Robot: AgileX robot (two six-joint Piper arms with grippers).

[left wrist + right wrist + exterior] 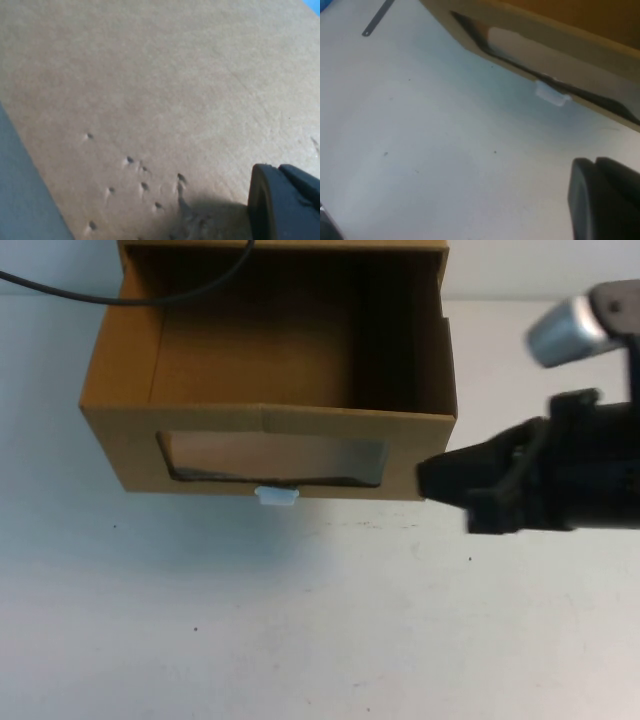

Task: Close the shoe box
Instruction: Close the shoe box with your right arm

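Observation:
The shoe box [270, 390] is brown cardboard, and its drawer stands pulled out toward me, open on top and empty inside. Its front panel has a clear window [272, 458] with a small white pull tab [276, 497] below it. My right gripper [430, 480] is shut and empty, hovering just right of the drawer's front right corner, tip close to the panel. The right wrist view shows the panel [600, 55], the tab [552, 95] and that gripper [594, 162]. My left gripper [277, 170] is shut, close against a plain cardboard face [150, 90]; it is out of the high view.
A black cable [150, 295] runs across the box's back left edge. The white table [300, 620] stretches in front of the box. A thin metal strip [377, 17] lies on the table in the right wrist view.

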